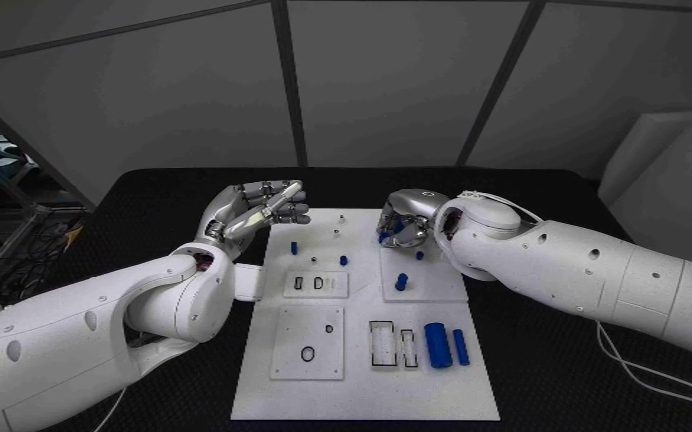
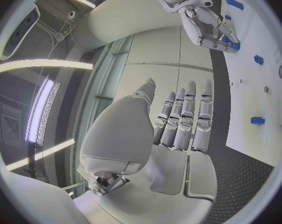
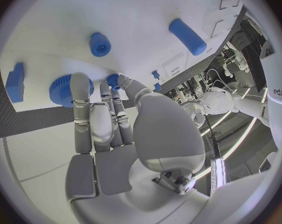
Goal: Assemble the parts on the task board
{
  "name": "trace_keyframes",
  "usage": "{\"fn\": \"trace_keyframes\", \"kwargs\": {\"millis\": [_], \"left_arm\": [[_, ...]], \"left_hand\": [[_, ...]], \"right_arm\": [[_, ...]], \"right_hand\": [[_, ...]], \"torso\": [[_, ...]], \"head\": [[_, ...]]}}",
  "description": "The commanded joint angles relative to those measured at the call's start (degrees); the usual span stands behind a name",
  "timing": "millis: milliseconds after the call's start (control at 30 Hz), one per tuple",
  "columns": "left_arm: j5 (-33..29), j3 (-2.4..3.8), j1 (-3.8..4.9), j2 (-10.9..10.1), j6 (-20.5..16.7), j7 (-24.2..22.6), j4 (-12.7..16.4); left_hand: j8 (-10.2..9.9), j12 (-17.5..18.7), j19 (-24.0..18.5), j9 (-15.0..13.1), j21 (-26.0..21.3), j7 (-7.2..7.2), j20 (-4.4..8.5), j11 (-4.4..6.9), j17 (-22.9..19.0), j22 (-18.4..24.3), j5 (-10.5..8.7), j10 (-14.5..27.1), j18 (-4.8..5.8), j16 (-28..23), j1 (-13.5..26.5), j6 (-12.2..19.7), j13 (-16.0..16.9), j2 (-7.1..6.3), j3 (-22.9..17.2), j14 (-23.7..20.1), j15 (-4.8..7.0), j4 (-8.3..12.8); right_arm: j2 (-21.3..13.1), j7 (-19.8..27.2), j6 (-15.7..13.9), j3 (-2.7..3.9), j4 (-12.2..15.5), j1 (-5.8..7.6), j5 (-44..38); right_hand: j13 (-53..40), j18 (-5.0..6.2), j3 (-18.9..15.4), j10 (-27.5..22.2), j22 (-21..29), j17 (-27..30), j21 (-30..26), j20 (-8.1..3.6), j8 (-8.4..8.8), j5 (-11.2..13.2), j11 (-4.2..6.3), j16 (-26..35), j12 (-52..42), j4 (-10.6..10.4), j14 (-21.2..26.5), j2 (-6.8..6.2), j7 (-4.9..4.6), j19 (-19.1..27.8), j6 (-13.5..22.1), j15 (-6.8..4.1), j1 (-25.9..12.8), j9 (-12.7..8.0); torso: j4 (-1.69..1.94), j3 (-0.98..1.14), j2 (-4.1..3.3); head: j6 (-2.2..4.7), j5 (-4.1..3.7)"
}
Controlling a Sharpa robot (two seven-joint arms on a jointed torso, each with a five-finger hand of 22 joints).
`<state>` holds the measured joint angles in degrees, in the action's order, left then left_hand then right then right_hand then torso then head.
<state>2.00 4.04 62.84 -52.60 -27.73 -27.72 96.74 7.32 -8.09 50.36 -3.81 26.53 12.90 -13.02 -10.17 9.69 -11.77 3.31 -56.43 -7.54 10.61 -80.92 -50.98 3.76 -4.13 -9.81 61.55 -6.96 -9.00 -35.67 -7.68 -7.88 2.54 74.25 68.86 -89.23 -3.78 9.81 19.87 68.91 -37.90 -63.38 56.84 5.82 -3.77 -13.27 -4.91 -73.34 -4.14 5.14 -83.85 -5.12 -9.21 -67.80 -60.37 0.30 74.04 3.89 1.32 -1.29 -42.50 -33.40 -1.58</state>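
The white task board [image 1: 368, 392] lies in the middle of the black table. My right hand [image 1: 404, 224] is down on its far right part, thumb and fingertips [image 3: 123, 80] bunched around a small blue part [image 3: 113, 78]; another finger lies over a blue gear [image 3: 61, 90]. Close by are a short blue cylinder [image 3: 100, 44], a long one [image 3: 187, 36] and a blue block [image 3: 15, 82]. My left hand [image 1: 260, 207] is raised over the board's far left corner, its fingers [image 2: 185, 119] straight and nothing in it. Two blue cylinders [image 1: 437, 344] lie near the front right.
Small blue pegs [image 1: 294, 248] [image 1: 402, 280] stand on the board, and a white slotted frame [image 1: 382, 342] sits beside the cylinders. Cables and gear [image 1: 29, 242] crowd the table's left edge. A pale box [image 1: 649, 172] stands at the far right.
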Motion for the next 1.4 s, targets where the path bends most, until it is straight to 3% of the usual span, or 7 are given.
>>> {"fn": "trace_keyframes", "kwargs": {"millis": [33, 400, 533, 867, 1000, 1167, 1400], "left_arm": [[0.5, 0.05, 0.08, -0.04, 1.05, 0.04, 0.04], [0.5, 0.06, 0.08, -0.27, 1.42, 0.23, -0.14], [0.5, 0.06, 0.08, -0.3, 1.57, 0.35, -0.2], [0.5, 0.06, 0.09, -0.29, 1.87, 0.58, -0.54], [0.5, 0.06, 0.09, -0.2, 1.96, 0.62, -0.62], [0.5, 0.06, 0.09, 0.1, 2.1, 0.74, -0.74], [0.5, 0.06, 0.1, 0.27, 2.15, 0.87, -0.78]], "left_hand": [[-0.31, 0.32, 0.23, 0.08, 0.21, 0.64, 0.03, -0.16, 0.05, -0.08, -0.08, 0.18, -2.77, -0.28, 0.39, 0.13, -0.05, -0.37, 0.06, -0.03, -0.25, 0.25], [-0.47, 0.51, 0.01, 0.05, 0.2, 0.73, -0.07, -0.26, 0.07, -0.05, -0.07, 0.23, -2.72, -0.8, 0.51, 0.15, -0.02, -0.23, 0.15, -0.41, -0.4, 0.41], [-0.49, 0.53, -0.04, 0.04, 0.19, 0.74, -0.08, -0.27, 0.08, -0.04, -0.07, 0.22, -2.72, -0.88, 0.53, 0.14, -0.01, -0.21, 0.16, -0.47, -0.42, 0.43], [-0.56, 0.61, -0.27, 0.03, 0.11, 0.76, -0.15, -0.31, 0.08, 0.01, -0.08, 0.21, -2.69, -1.17, 0.63, 0.11, 0.01, -0.19, 0.24, -0.67, -0.5, 0.51], [-0.62, 0.66, -0.51, 0.02, 0.02, 0.77, -0.2, -0.33, 0.09, 0.07, -0.08, 0.17, -2.67, -1.42, 0.67, 0.09, 0.02, -0.19, 0.3, -0.84, -0.56, 0.61], [-0.63, 0.67, -0.54, 0.02, 0.01, 0.77, -0.21, -0.33, 0.09, 0.07, -0.08, 0.16, -2.67, -1.45, 0.68, 0.08, 0.02, -0.18, 0.31, -0.86, -0.57, 0.62], [-0.65, 0.69, -0.64, 0.01, -0.03, 0.77, -0.23, -0.34, 0.1, 0.1, -0.08, 0.16, -2.67, -1.54, 0.7, 0.07, 0.03, -0.17, 0.33, -0.91, -0.58, 0.65]], "right_arm": [[0.31, -0.61, 0.79, 0.03, -0.34, 0.13, -0.9], [0.91, -0.66, -2.08, 0.01, -0.32, 0.11, -2.09], [0.49, -0.69, -6.13, 0.02, 0.86, 0.1, -2.18], [0.58, -0.94, -16.22, 0.05, 2.5, 0.1, -1.67], [1.98, -0.66, -17.79, 0.05, 1.12, 0.13, -1.18], [4.85, -0.16, -18.16, 0.05, -1.65, 0.18, -0.91], [8.66, 0.5, -17.16, 0.04, -5.93, 0.3, -0.4]], "right_hand": [[-0.1, -0.85, 0.61, 0.61, -0.49, -0.48, 0.52, -0.03, -0.4, 0.36, 0.08, -0.44, -0.34, -0.07, -2.45, 0.14, 0.14, -0.23, -0.62, -0.41, 0.37, 0.07], [-0.37, -1.32, 4.16, 3.49, -4.48, -2.89, 3.94, -0.65, -1.17, 1.15, 1.0, -2.61, -0.8, 0.09, -2.53, 1.0, 1.06, -0.92, -3.53, -1.13, 2.03, 0.33], [-0.42, -1.44, 5.22, 4.04, -5.54, -3.37, 4.9, -0.78, -1.15, 0.53, 1.1, -3.08, -0.75, 0.41, -2.53, 0.79, 1.09, -0.97, -4.04, -1.24, 2.5, 0.32], [-0.48, -1.49, 6.63, 4.7, -6.37, -3.4, 5.85, -0.85, -1.05, -0.31, 1.23, -3.32, -0.59, 0.56, -2.39, -0.04, 1.19, -0.5, -4.69, -1.29, 2.4, 0.31], [-0.47, -1.5, 6.81, 4.68, -6.48, -3.57, 5.99, -0.85, -0.99, -0.42, 1.21, -3.45, -0.5, 0.52, -2.41, -0.2, 1.17, -0.41, -4.71, -1.29, 2.28, 0.29], [-0.41, -1.49, 7.09, 4.5, -6.54, -3.68, 6.12, -0.84, -0.83, -0.4, 1.13, -3.57, -0.29, 0.42, -2.41, -0.36, 1.1, -0.26, -4.61, -1.24, 2.12, 0.24], [-0.37, -1.5, 7.35, 4.35, -6.66, -3.85, 6.28, -0.79, -0.68, -0.31, 1.05, -3.72, -0.12, 0.29, -2.42, -0.45, 1.03, -0.15, -4.52, -1.18, 1.95, 0.2]], "torso": [[0.12, -0.02, -0.14], [0.01, 0.02, -0.2], [-0.04, 0.08, -0.22], [0.22, -0.06, -0.26], [0.28, -0.11, -0.4], [0.32, 0.01, -0.53], [0.28, -0.12, -0.55]], "head": [[-0.22, -0.08], [-0.5, -0.11], [-0.33, -0.08], [-0.1, -0.2], [0.21, -0.02], [0.35, 0.17], [0.28, 0.39]]}}
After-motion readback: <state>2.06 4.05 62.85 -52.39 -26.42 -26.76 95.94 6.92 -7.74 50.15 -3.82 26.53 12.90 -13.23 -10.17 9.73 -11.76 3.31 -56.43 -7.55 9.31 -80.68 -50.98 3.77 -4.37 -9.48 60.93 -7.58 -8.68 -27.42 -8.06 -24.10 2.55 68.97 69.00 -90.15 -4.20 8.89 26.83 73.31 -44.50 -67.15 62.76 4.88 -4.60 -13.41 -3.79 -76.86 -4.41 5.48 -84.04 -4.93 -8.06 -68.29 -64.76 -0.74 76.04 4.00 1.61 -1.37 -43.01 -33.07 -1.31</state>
